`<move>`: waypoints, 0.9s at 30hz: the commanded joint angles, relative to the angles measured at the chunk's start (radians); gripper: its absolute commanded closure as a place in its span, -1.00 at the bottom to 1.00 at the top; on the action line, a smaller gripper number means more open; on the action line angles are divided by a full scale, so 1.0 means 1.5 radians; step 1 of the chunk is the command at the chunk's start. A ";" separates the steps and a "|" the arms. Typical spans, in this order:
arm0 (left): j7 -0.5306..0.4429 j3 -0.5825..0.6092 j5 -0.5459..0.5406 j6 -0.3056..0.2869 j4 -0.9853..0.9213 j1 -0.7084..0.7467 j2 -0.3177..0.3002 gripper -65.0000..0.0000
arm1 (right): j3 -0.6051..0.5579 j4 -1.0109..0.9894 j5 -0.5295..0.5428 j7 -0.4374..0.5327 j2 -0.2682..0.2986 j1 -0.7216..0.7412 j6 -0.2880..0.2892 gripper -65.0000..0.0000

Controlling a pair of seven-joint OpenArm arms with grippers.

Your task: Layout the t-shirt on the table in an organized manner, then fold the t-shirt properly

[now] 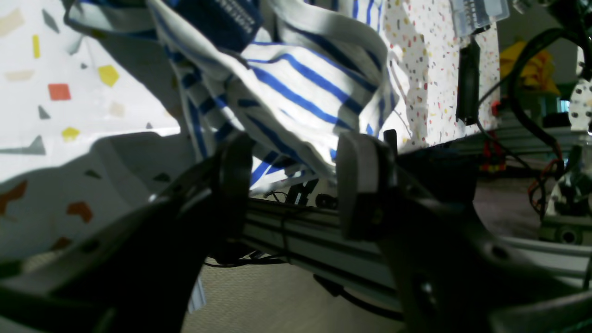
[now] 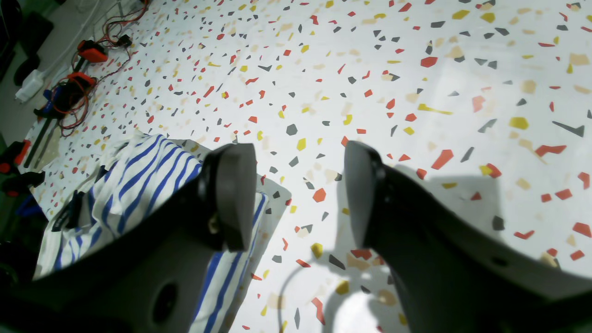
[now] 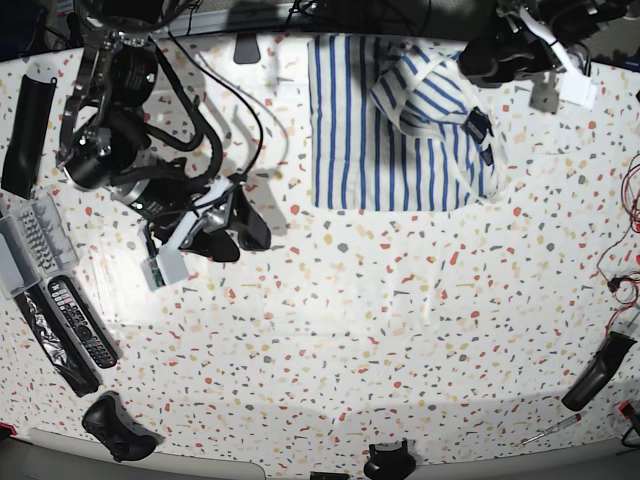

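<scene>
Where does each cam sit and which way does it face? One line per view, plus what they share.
Left wrist: on the left arm, well above the table near its edge, looking past the left gripper at the bunched t-shirt.
Right wrist: on the right arm, angled down at the table, its open right gripper over bare surface.
Base: overhead, facing straight down; both arms visible.
Shared: all three show the t-shirt and the table.

Base view: overhead, looks straight down on the whole table (image 3: 350,330). Left wrist view: sits well above the table near its edge, close behind its fingers, facing the t-shirt (image 1: 296,83) at near range. Right wrist view: about as high, angled down. All three share shirt and tabletop.
</scene>
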 commanded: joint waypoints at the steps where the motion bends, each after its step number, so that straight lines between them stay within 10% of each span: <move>1: -0.006 -0.003 -0.019 -0.007 0.008 0.003 0.004 0.15 | 0.002 0.014 0.017 0.020 0.003 0.009 0.006 0.08; 27: 0.065 -0.003 -0.090 -0.004 -0.112 -0.047 0.040 0.23 | 0.002 0.014 0.017 0.016 0.003 0.009 0.006 0.08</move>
